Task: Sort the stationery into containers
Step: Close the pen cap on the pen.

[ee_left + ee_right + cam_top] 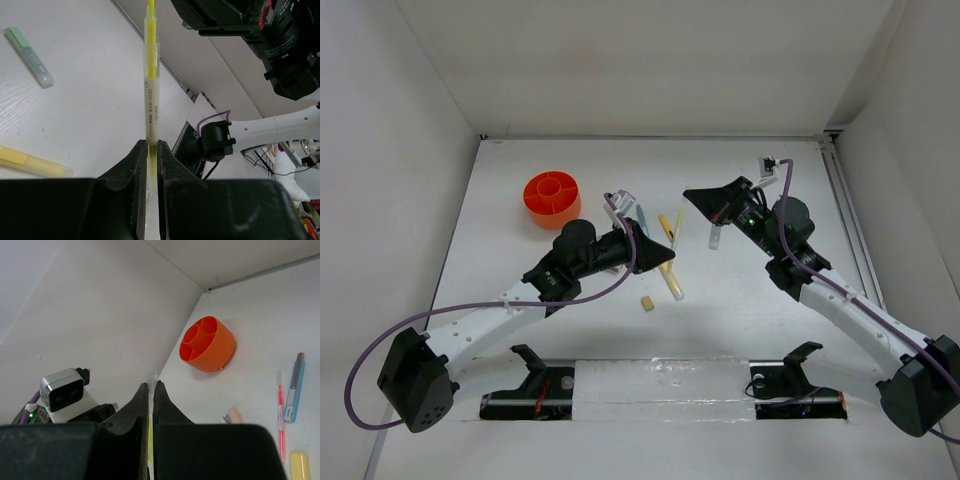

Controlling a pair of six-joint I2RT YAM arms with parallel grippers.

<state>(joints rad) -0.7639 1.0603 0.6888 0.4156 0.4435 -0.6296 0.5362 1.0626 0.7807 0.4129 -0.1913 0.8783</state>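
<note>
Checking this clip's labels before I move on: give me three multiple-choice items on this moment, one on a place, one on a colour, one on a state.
1. Where does the orange cup stand in the top view?
A. on the far-left part of the table
B. between the two arm bases
C. at the right edge, past the right arm

2. What colour is the highlighter in the left gripper?
A. pink
B. blue
C. yellow

3. How is the left gripper?
A. wide open
B. shut on the highlighter
C. shut on nothing

Answers:
1 A, the cup sits far and left in the top view.
2 C, the left wrist view shows its yellow body and tip.
3 B, the fingers clamp its lower end.
</note>
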